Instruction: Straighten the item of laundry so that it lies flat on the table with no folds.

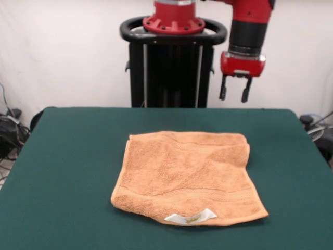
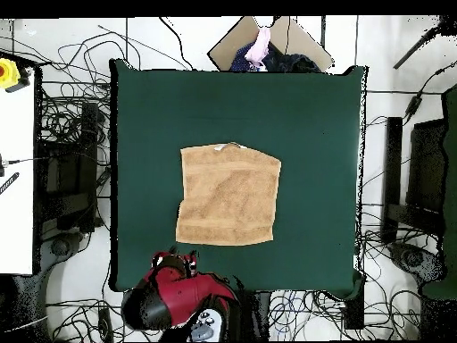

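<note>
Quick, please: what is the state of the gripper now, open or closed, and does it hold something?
Gripper: open, holding nothing, raised above the table's far edge, apart from the towel.

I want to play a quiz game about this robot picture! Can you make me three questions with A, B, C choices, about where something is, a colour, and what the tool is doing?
1. Where is the white label?
A. On the towel's edge nearest the front camera
B. On the green table
C. In the tool

2. What colour is the towel?
A. Blue
B. Orange-tan
C. White

3. What is the tool doing?
A. Gripping the towel
B. Pressing the table
C. Hanging open and empty, above the table's far edge

Answers:
1 A, the label sits on the near hem.
2 B, the cloth is orange-tan.
3 C, its fingers are apart with nothing between them.
</note>
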